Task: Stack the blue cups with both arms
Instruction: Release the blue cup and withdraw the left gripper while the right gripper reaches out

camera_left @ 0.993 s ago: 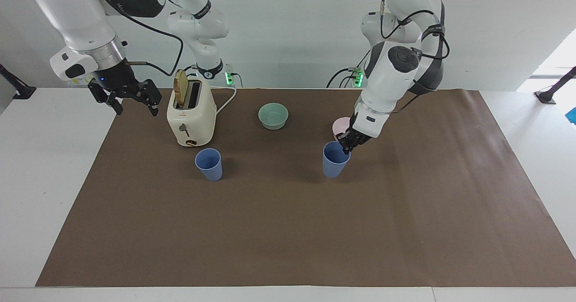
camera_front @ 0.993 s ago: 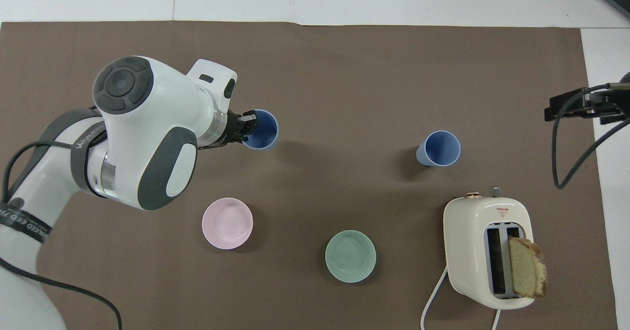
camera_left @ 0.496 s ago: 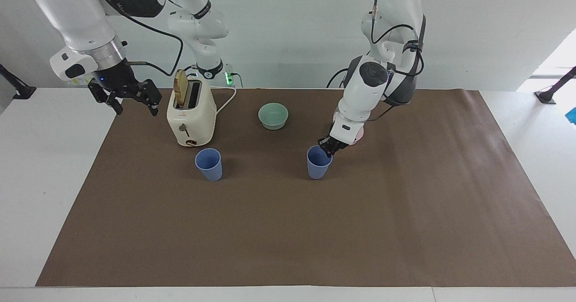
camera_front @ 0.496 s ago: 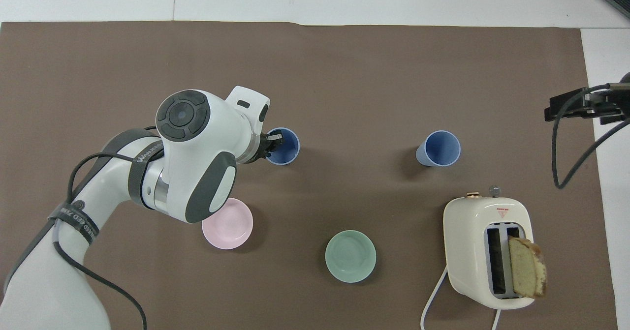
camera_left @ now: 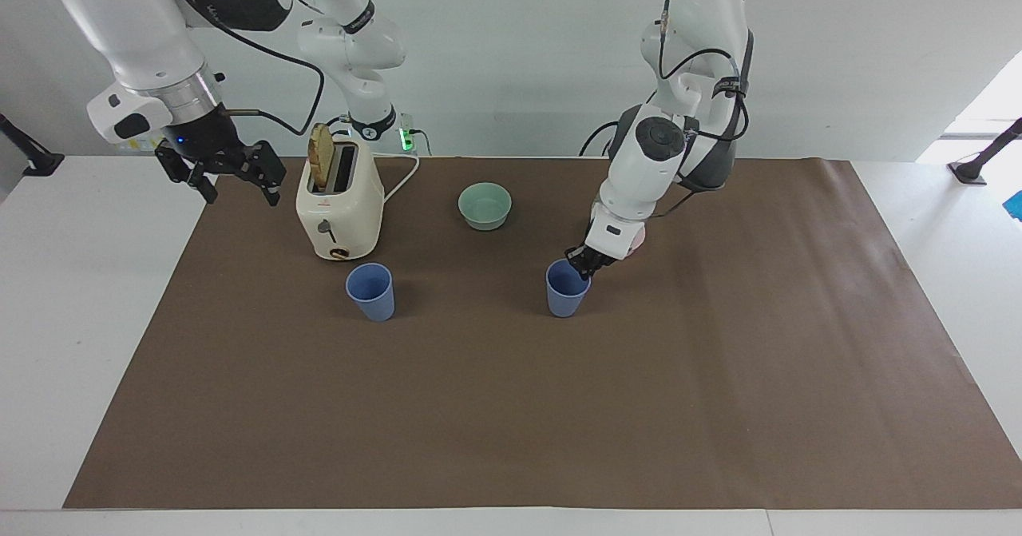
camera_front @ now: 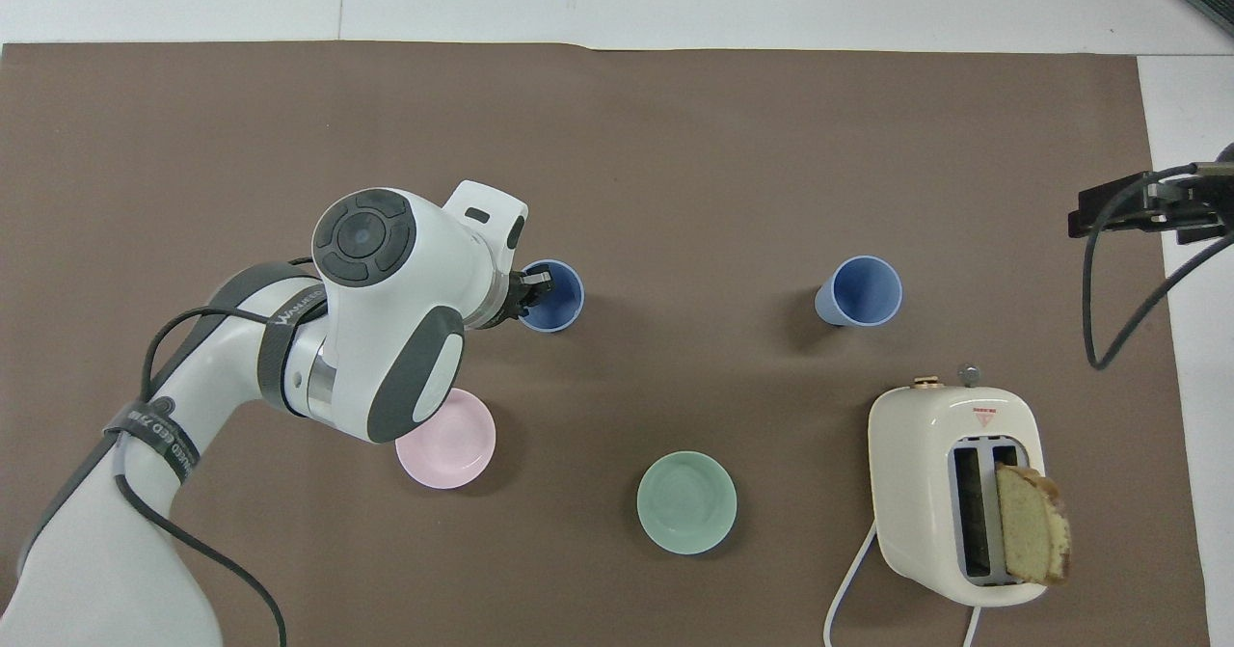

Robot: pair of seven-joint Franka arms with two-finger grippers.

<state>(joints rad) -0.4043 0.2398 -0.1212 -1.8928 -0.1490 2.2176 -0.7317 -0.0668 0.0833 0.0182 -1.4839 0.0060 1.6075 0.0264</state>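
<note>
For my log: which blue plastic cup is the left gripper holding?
The blue plastic cup beside the pink bowl; the left gripper pinches its rim.

Both blue cups [camera_left: 370, 291] [camera_left: 566, 288] present as matt, smooth plastic, as do the mint-green bowl [camera_left: 485, 205] and the pink bowl [camera_front: 445, 438]. The surface [camera_left: 511, 408] is covered with a matt brown paper-like sheet showing faint creases, and the toaster [camera_left: 338, 207] has a smooth, glossy cream shell. The arms [camera_front: 386, 310] carry glossy white plastic casings with brushed silver metal wrists [camera_left: 188, 105], and the right pincer [camera_left: 233, 176] is matt black.
</note>
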